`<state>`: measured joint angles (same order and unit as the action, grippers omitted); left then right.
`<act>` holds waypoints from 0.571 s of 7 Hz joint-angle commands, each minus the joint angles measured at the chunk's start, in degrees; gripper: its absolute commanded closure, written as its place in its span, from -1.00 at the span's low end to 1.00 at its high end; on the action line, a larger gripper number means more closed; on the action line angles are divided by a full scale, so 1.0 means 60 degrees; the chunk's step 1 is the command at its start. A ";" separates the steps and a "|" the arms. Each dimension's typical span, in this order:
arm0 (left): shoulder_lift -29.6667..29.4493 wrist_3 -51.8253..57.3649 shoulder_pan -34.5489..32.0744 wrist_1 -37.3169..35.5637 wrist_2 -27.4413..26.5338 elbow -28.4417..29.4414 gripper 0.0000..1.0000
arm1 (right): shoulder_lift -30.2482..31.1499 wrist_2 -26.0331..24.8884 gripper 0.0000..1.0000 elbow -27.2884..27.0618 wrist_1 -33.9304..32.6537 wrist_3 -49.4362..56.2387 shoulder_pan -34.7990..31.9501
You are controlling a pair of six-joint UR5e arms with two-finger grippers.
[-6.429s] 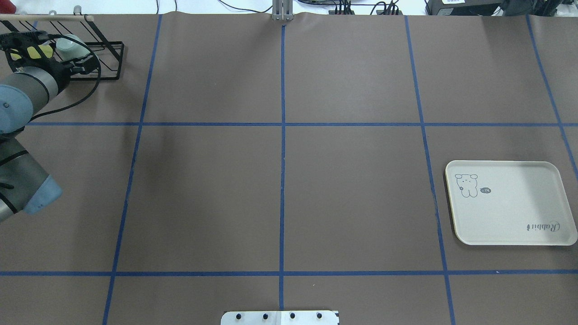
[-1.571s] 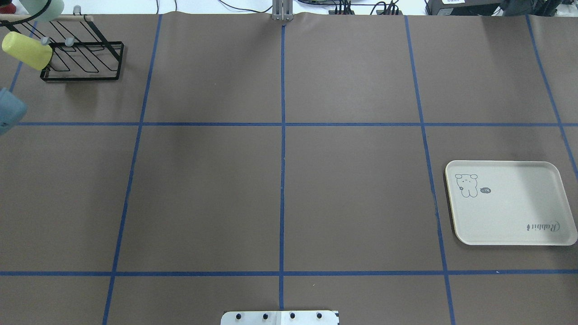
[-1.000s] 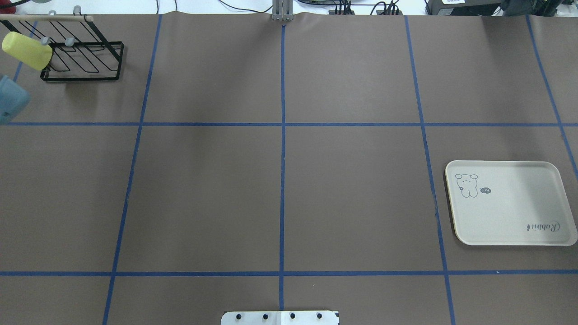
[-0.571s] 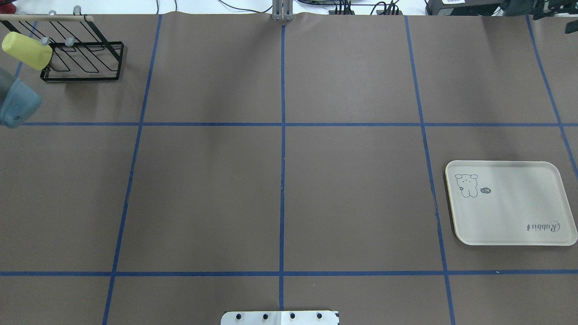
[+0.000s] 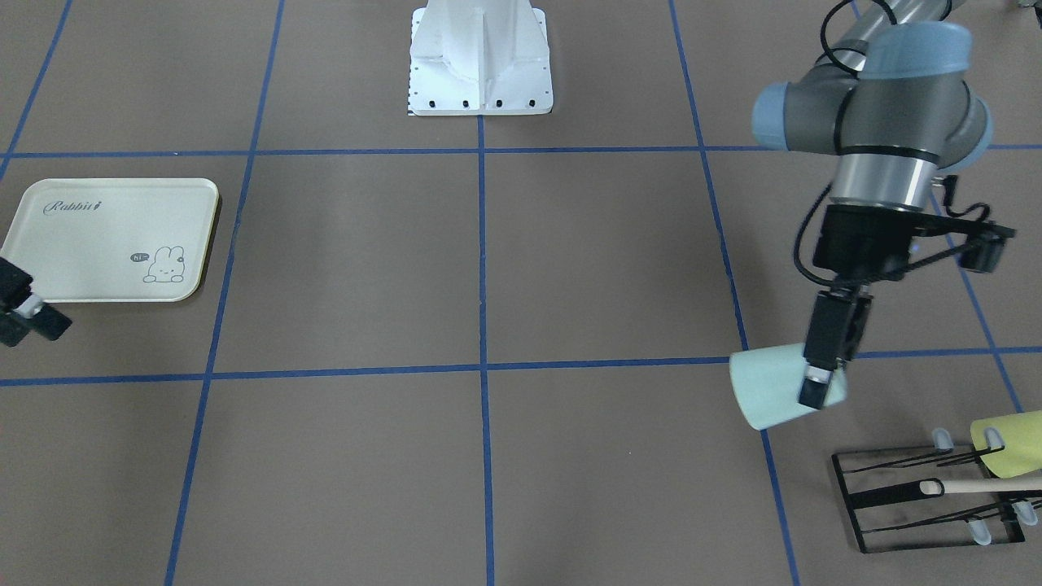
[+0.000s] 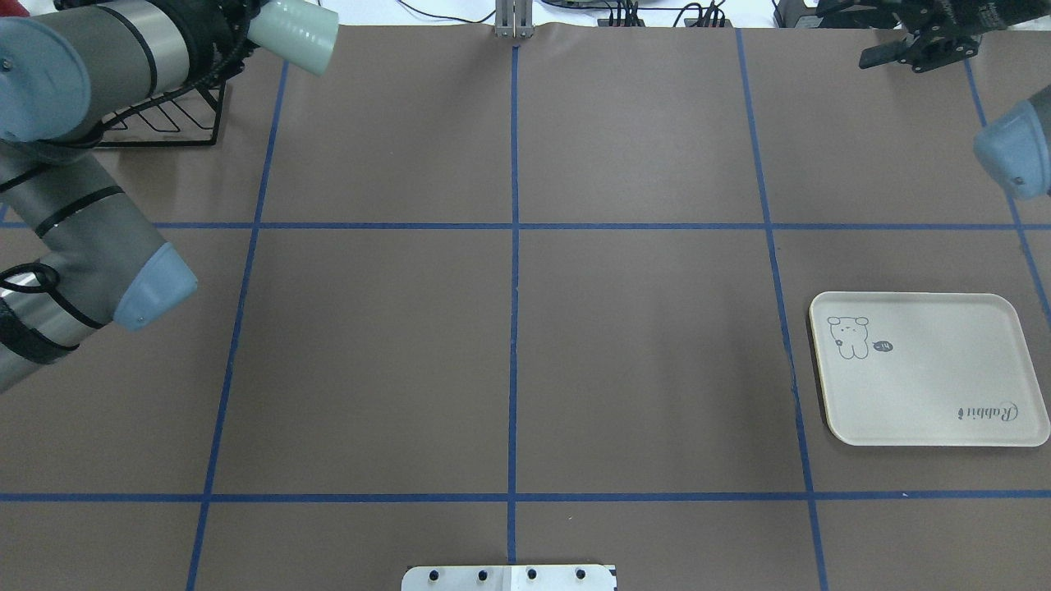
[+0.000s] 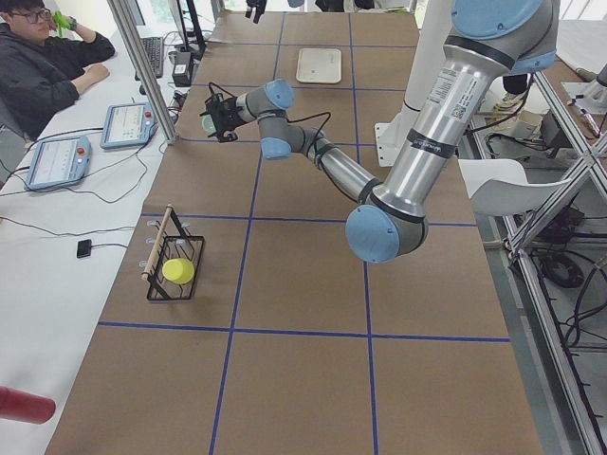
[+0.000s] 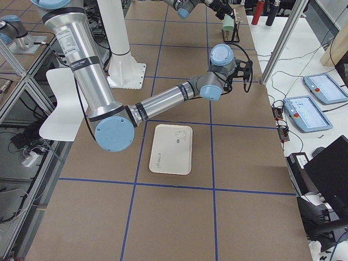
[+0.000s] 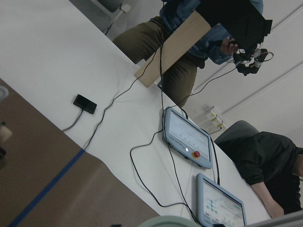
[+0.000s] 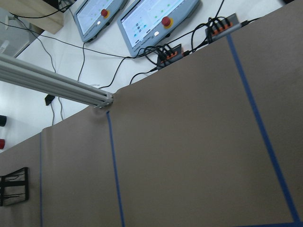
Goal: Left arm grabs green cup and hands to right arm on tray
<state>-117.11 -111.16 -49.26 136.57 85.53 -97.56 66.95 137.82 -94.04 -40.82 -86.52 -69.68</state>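
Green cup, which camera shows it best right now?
The exterior front-facing view: the green cup shows whole and large, with the left tool shut on it. The overhead view shows it near the top edge; both side views show it tiny; the left wrist view catches only a rim sliver; the right wrist view misses it.

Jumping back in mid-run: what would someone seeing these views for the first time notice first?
First, the left gripper holding the green cup tipped on its side in the air, apart from the black wire rack. Next, the yellow-green cup on that rack. Last, the tray with nothing on it at the right of the overhead view, and the right gripper open near the table's far edge.
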 commanded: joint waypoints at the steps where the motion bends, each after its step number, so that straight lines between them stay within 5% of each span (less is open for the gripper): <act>1: -0.0139 -0.2090 0.0620 -0.0027 0.0258 -0.0817 0.21 | -0.0360 -0.0016 -0.98 -0.0176 0.1333 -0.1513 0.0712; 4: -0.0139 -0.3530 0.0607 -0.0056 0.2702 -0.1639 0.21 | -0.0406 -0.0031 -0.98 -0.1447 0.1471 -0.2148 0.1679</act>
<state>-117.89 -129.07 -45.67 136.27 97.03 -105.66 64.60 137.65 -99.84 -32.28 -98.75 -61.61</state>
